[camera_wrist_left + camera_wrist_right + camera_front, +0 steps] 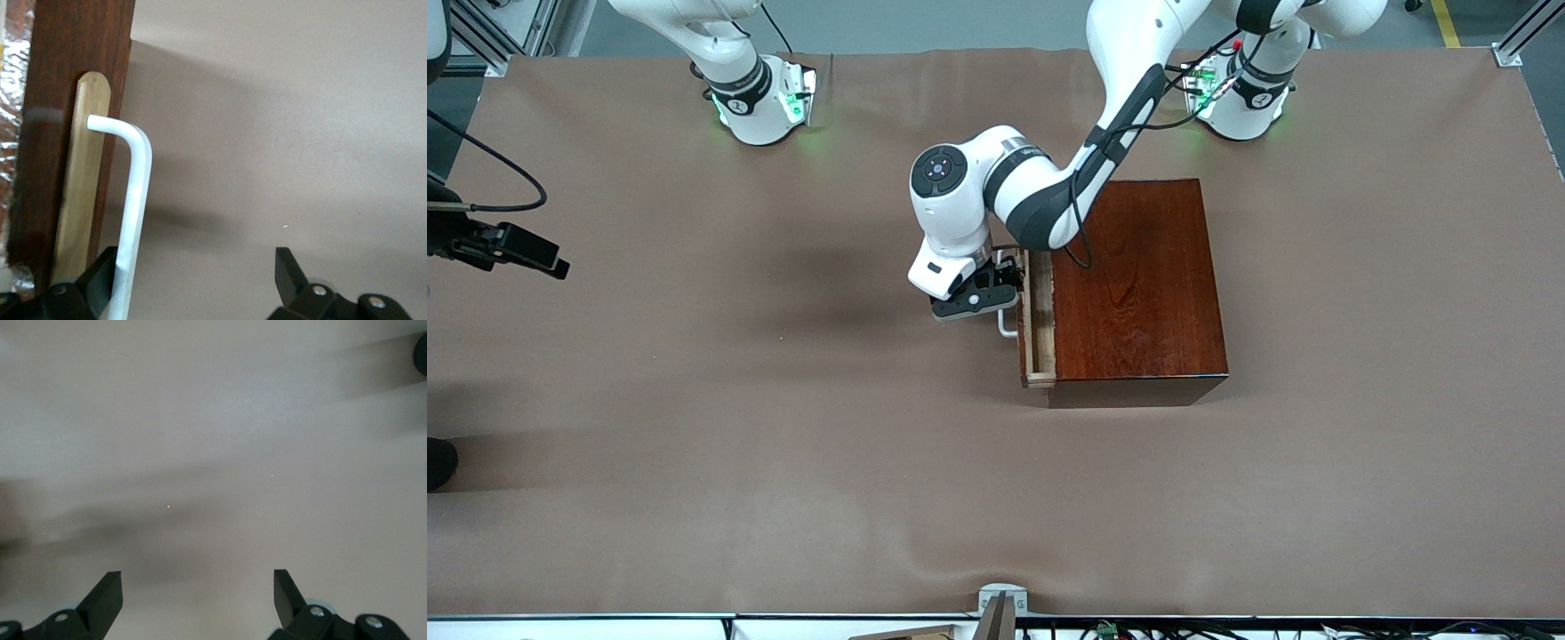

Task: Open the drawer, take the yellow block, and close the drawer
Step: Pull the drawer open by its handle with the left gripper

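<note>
The left gripper (1003,286) is at the drawer (1039,320), its fingers (100,277) spread apart around the white handle (133,200). The drawer is only a crack open. The handle looks hard and smooth, maybe slippery; hold its middle. The right gripper (197,597) waits with fingers apart over bare table. No block shows.

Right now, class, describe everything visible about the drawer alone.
The drawer belongs to a glossy reddish-brown wooden box and is pulled out only slightly, showing a narrow strip of pale wood interior. Its white U-shaped bar handle faces the right arm's end of the table. The left claw stands open around the handle, one finger beside the bar.
</note>
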